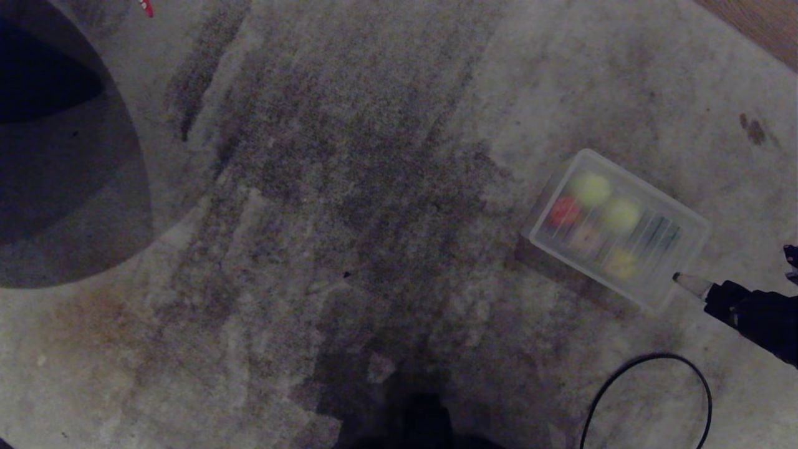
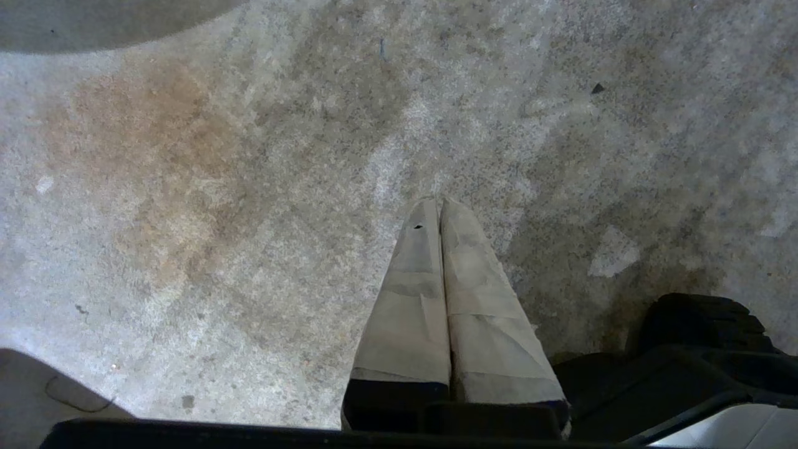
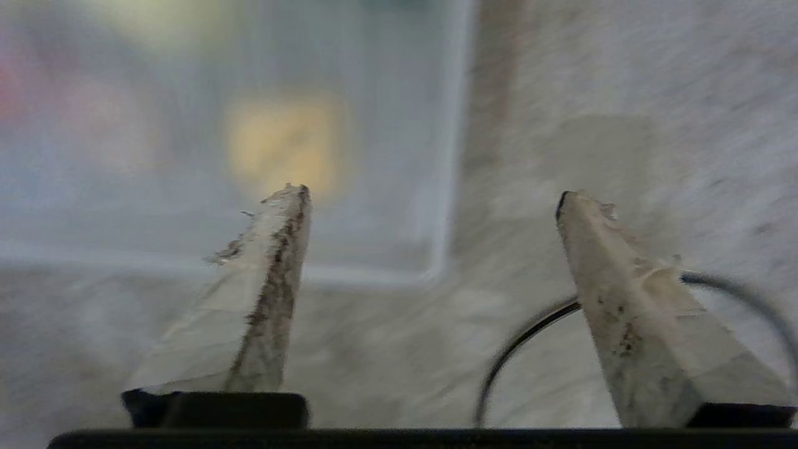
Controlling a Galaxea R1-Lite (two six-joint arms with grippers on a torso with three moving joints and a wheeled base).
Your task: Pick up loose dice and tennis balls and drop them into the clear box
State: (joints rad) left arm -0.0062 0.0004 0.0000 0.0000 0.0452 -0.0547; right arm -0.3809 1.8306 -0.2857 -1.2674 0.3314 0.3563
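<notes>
- Stained grey carpet (image 1: 349,206) fills our view, with a looped black cable (image 1: 648,399) lying on it near the right arm.
- We see the clear box (image 1: 689,240) resting on the carpet to the right; inside are two tennis balls (image 1: 590,188) and blurred dice (image 1: 564,212) in red, yellow, pinkish and dark tones.
- Our right end effector (image 3: 433,199) reaches in low from the right edge, just beside the box's near corner, its fingers (image 3: 274,280) spread wide and holding nothing.
- Our left end effector (image 2: 439,209) hangs over bare carpet, pointing down, its fingers pressed together with nothing between them.
</notes>
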